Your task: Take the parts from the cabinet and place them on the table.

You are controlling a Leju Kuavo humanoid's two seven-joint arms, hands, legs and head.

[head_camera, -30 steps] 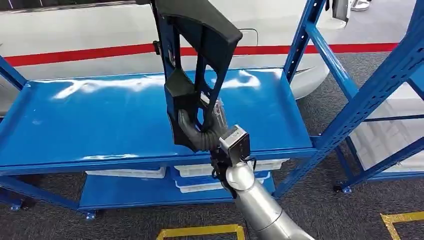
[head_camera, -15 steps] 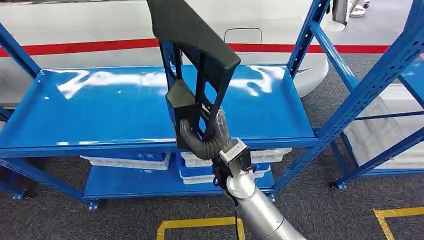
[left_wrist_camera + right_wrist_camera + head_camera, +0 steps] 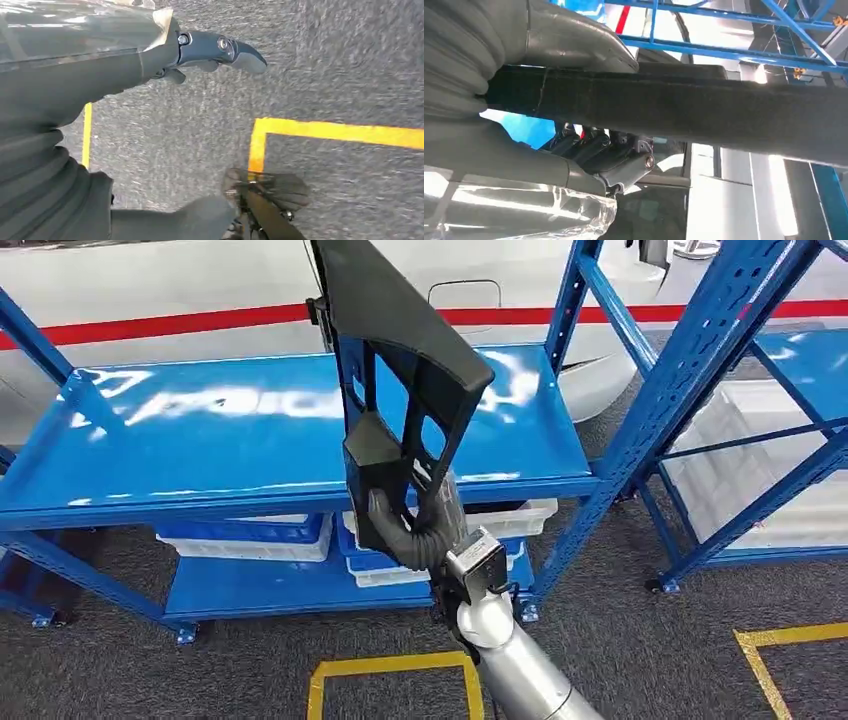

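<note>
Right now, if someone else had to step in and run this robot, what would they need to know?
Right hand: its fingers grip the big black plastic part, held upright above the edge of the blue rack's top shelf.
Left hand: holds nothing, hanging over grey carpet with yellow floor tape.
White bins sit on the lower shelf.
Done: one part is in hand.
Left: carry it to the table and set it down; I cannot tell whether other parts remain.

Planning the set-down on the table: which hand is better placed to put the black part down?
The right hand. It already grips the black part by its lower end, raised before the blue shelf. The left hand hangs over the floor, holding nothing.
</note>
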